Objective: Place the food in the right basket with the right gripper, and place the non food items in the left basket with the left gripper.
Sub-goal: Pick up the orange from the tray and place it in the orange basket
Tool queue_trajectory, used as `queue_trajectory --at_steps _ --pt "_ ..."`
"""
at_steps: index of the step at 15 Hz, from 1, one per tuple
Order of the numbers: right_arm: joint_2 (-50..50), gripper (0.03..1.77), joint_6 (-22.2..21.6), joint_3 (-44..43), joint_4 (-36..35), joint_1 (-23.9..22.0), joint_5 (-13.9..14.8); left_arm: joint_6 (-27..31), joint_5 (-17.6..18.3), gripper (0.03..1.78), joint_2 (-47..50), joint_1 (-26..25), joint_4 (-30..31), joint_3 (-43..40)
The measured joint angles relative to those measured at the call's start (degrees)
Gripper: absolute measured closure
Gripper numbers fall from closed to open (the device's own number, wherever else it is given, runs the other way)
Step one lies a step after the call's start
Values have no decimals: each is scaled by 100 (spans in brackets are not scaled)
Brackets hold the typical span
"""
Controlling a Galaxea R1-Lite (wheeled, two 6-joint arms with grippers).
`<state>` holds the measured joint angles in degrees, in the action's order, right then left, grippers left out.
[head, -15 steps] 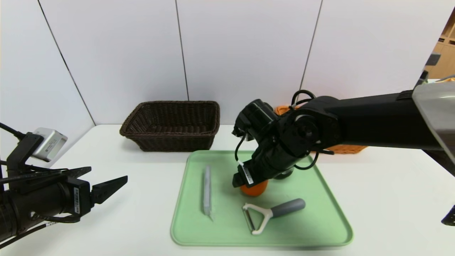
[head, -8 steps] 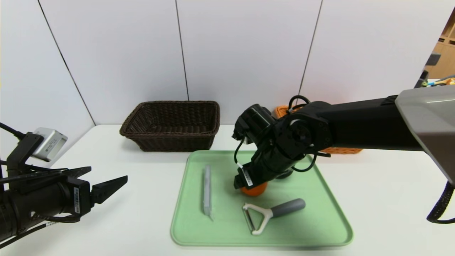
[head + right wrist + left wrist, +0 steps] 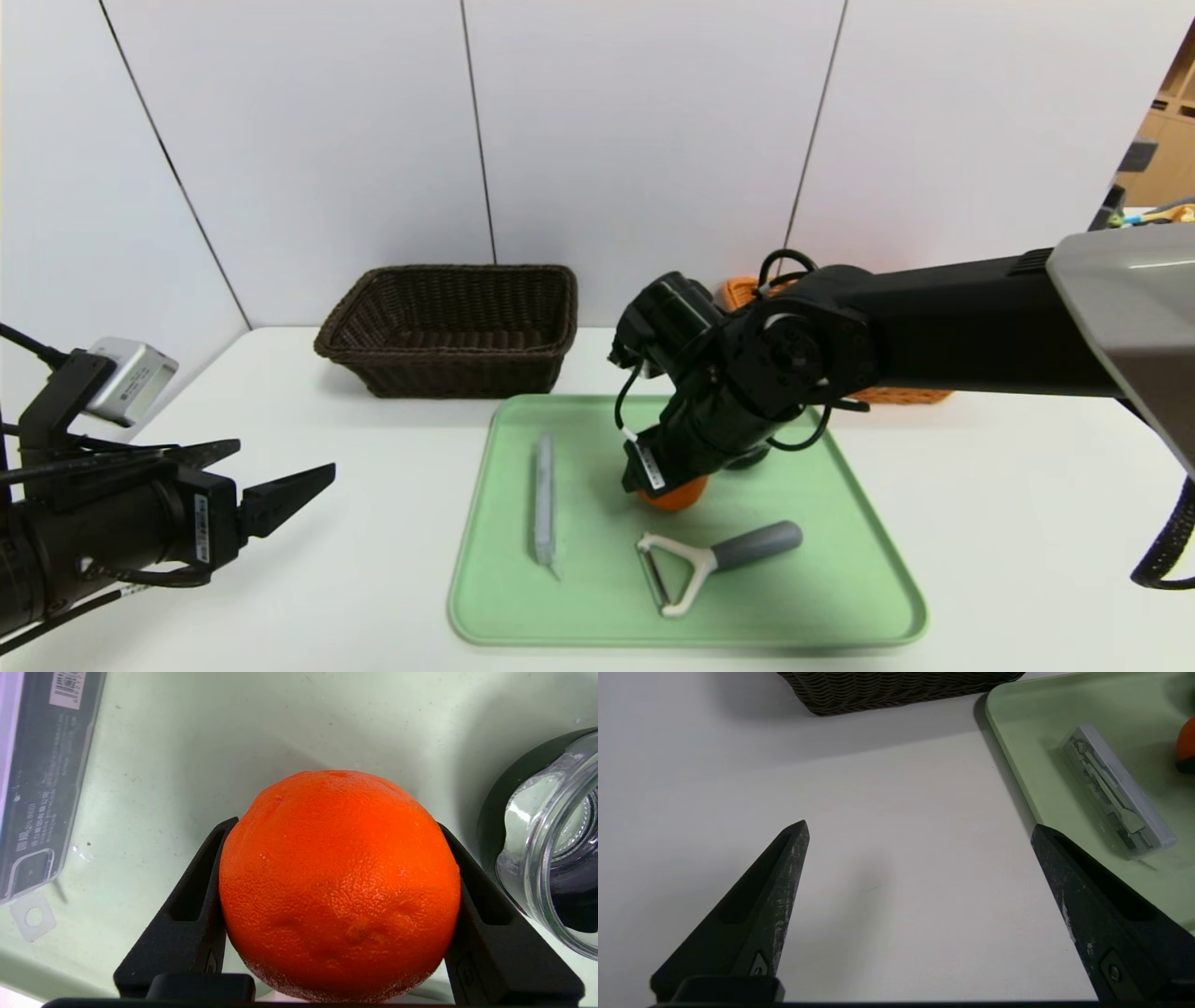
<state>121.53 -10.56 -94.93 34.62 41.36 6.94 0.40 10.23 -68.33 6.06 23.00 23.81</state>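
Green tray (image 3: 840,597): right end effector (image 3: 340,826) clamps orange fruit (image 3: 340,882); left end effector (image 3: 920,830) wide.

Ahead of me, a white table (image 3: 1027,523) meets a plain white panelled wall (image 3: 644,140) split by thin dark vertical seams. At the far right edge, pale wooden shelving (image 3: 1172,140) shows, evenly lit.

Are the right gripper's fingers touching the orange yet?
Touching. The right wrist view shows both fingers pressed against the orange's sides, no gap visible.
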Motion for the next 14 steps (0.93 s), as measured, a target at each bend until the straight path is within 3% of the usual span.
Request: queue_trajectory --at_steps 5,9,14 --pt "-364 60 128 -297 55 183 34 -27 -1 12 0 0 0 -20" --pt "-679 60 601 -1193 156 284 375 -22 -1 12 0 0 -2 -24" --pt "-955 60 1607 -1692 96 -418 456 -13 0 12 11 6 -2 -22"
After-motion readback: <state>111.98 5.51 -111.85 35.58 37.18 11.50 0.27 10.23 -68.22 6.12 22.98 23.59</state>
